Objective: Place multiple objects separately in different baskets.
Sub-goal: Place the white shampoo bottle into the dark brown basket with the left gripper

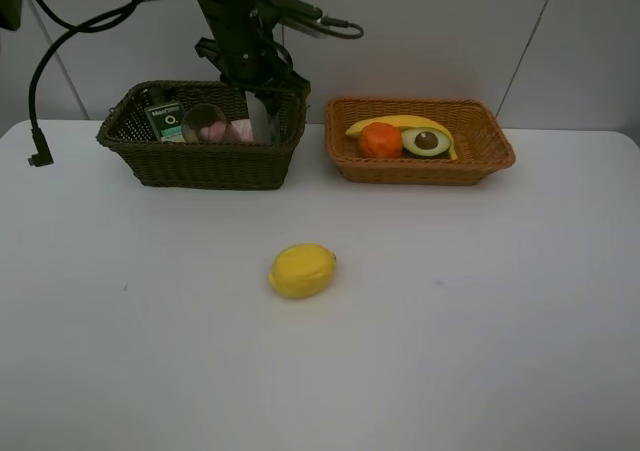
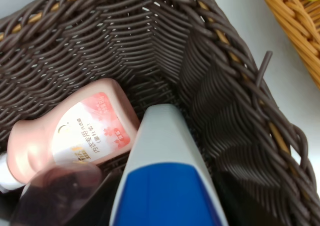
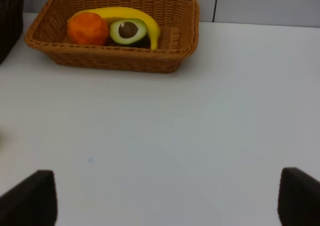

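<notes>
My left gripper [image 1: 262, 91] reaches down into the right end of the dark brown basket [image 1: 200, 166] and is shut on the tall white blue-capped bottle [image 1: 260, 119], held tilted inside; the left wrist view shows the bottle [image 2: 165, 171] close up. In that basket lie the dark green pump bottle [image 1: 160, 119], the pinkish tumbler [image 1: 205, 123] and the small pink bottle [image 2: 70, 136]. The orange-tan basket [image 1: 420, 169] holds the banana [image 1: 400, 124], orange [image 1: 380, 140] and halved avocado [image 1: 427, 141]. The lemon [image 1: 301, 270] lies on the table. My right gripper [image 3: 165, 201] is open and empty.
The white table [image 1: 450, 321] runs wide around the lemon. A black cable [image 1: 40, 91] hangs at the far left beside the dark basket. The two baskets stand side by side at the back with a small gap between them.
</notes>
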You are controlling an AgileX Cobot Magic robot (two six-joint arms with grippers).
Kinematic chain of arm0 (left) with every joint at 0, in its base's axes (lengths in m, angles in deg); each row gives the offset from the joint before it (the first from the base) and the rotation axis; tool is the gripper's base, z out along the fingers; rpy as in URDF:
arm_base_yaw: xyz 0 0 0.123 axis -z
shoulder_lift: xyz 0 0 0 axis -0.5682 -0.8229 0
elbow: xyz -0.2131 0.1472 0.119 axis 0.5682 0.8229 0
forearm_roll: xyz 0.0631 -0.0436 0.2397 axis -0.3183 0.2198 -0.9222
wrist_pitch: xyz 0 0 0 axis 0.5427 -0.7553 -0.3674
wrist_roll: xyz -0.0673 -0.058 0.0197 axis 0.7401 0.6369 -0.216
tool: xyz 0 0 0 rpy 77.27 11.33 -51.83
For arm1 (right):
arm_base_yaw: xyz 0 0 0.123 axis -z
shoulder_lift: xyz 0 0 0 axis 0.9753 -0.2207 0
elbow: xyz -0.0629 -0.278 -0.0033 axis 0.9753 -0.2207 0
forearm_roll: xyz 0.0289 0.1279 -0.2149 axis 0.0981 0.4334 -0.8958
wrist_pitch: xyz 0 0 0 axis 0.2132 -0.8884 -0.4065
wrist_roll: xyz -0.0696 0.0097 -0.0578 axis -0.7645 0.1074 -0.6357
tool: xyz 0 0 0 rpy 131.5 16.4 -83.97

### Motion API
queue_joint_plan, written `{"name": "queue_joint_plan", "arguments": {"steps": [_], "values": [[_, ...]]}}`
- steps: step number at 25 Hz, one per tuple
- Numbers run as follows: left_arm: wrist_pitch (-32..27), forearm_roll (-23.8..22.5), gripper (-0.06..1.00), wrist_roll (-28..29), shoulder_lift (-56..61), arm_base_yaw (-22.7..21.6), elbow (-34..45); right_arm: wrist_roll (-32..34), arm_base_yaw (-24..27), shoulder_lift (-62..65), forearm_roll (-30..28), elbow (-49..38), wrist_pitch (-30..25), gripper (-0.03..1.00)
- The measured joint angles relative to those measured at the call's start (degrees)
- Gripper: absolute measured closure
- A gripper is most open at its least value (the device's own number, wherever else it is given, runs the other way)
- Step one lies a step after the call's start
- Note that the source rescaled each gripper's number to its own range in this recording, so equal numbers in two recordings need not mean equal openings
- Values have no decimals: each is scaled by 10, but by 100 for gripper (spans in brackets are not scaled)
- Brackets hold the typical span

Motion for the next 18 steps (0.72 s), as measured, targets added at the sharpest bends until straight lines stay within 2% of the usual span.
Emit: {"name": "queue_joint_plan", "arguments": {"steps": [2,5,7,18], "values": [[1,0,36,0,0,0,0,0,0,0,0,0,0,7],[2,0,19,0,0,0,-1,0,0,0,0,0,0,7],[2,-2,12,0,0,0,-1,0,0,0,0,0,0,7],[-5,-4,9,0,2,0,-1,0,0,0,0,0,0,7]]}}
